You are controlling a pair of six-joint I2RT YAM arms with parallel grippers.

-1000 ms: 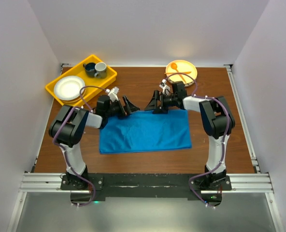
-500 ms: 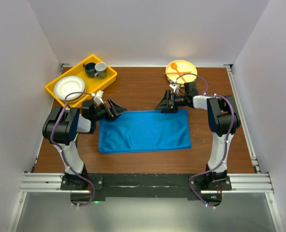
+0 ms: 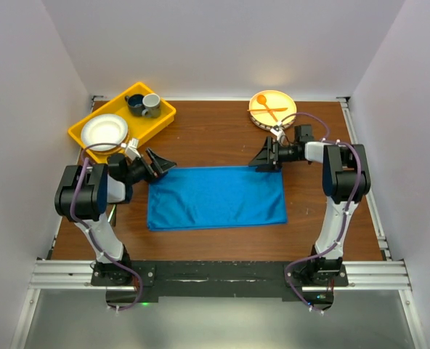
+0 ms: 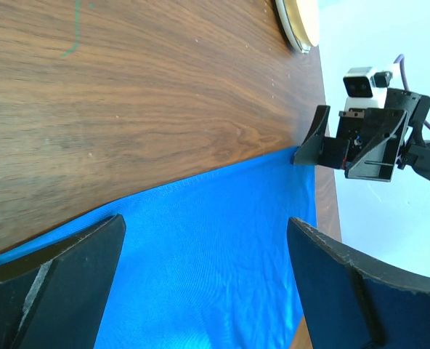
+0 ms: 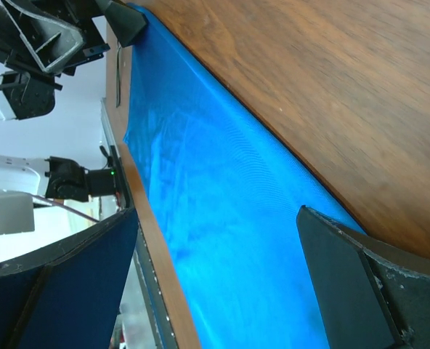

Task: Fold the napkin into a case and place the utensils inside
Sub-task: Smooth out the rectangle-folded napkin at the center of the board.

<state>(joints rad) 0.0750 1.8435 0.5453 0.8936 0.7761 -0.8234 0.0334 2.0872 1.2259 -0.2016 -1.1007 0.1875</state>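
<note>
Evidently the bright blue napkin [image 3: 216, 198] lies flat in the middle of the table [image 3: 215, 134] as a wide rectangle. That shape suggests one fold is done and the narrow case is not yet made.

The left jaws sit low just off the napkin's far-left corner and the right jaws at its far-right corner. Both pairs are spread wide with nothing between them. Each wrist view looks along the cloth's far edge toward the opposite arm. Whether a fingertip touches the cloth I cannot tell.

Taking the two far corners as a pair looks deliberate. Lifted together, they would carry that edge over evenly, so the next fold stays square rather than skewed.

Beyond the napkin's far-right corner, a yellow plate [image 3: 282, 105] holds an orange plastic spoon and fork [image 3: 269, 110]. Beyond its far-left corner, a yellow tray [image 3: 164, 115] keeps a white plate [image 3: 102, 132] and two cups [image 3: 144, 104] clear of the folding area.

The metal utensils show only in part, beside the left arm. No brand, label or legible writing appears anywhere.
</note>
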